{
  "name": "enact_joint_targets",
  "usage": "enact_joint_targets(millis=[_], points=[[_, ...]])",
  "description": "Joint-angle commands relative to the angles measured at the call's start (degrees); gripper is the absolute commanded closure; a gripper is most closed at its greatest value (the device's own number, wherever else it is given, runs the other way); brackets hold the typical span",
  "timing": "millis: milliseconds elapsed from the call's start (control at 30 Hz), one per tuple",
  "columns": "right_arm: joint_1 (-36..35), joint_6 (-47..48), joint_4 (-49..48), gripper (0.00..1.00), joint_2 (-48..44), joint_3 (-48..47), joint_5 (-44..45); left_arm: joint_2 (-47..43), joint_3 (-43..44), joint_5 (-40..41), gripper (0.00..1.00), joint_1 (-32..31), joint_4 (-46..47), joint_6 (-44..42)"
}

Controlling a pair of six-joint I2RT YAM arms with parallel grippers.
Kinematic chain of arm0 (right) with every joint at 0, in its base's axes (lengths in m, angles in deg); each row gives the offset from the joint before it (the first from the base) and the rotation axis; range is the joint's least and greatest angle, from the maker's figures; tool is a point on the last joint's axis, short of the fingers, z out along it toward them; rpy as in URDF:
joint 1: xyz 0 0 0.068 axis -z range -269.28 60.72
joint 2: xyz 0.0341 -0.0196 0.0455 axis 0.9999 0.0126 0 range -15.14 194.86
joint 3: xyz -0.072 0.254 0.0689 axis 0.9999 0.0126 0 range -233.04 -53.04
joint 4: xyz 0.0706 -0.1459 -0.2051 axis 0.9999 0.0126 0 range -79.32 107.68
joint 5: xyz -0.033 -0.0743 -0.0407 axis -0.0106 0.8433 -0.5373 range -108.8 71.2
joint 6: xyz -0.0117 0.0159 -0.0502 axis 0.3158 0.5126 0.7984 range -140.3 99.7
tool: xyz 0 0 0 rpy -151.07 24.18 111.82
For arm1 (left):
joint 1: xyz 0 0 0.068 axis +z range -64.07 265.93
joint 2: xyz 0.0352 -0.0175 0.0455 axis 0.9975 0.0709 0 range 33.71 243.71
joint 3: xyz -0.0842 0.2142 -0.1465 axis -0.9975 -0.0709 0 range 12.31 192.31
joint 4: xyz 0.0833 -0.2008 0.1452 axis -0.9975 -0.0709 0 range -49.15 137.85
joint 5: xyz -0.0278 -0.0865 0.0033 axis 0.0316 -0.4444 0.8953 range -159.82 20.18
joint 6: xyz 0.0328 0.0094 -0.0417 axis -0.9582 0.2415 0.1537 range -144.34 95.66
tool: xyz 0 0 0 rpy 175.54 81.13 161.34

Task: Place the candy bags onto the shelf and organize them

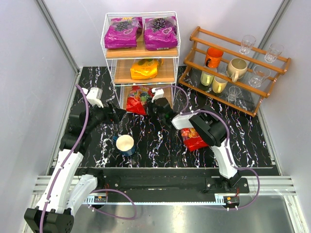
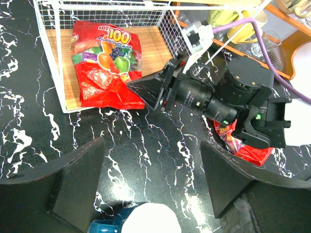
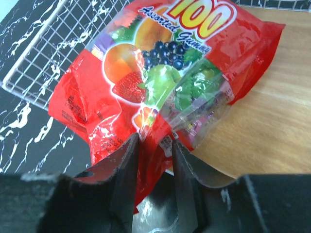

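A red candy bag lies on the table under the right arm. The left gripper hangs open; the right gripper is letting go of another red bag on the shelf's bottom tier.

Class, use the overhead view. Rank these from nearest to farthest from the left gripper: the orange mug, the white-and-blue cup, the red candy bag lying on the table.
1. White-and-blue cup: just beside the left gripper, toward the arm bases.
2. Red candy bag: on the table to the right, partly under the right arm.
3. Orange mug: far right, on the brown rack.
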Motion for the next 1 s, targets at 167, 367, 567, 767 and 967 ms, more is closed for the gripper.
enact_joint_targets(millis=[167,367,567,767,967], points=[[-0.1,-1.0,-7.8,0.51,-9.2,13.0,-2.1,-0.5,1.6,0.6,0.17,0.1,2.4,0.3],[-0.1,-1.5,-8.4,0.44,-15.5,18.7,-3.0,-0.2,2.2,0.3,0.17,0.0,2.7,0.9],[-0.2,-3.6,-8.9,0.43,-21.3,25.2,-2.4,-0.2,2.3,-0.1,0.17,0.1,2.7,0.8],[-0.2,-7.5,-2.2,0.45,-28.0,27.9,1.8,0.5,1.3,-0.4,0.19,0.1,2.3,-1.1],[-0.2,-7.5,7.5,0.5,-40.8,31.5,6.9,3.9,-2.4,4.4,0.23,-4.0,4.3,-1.7]])
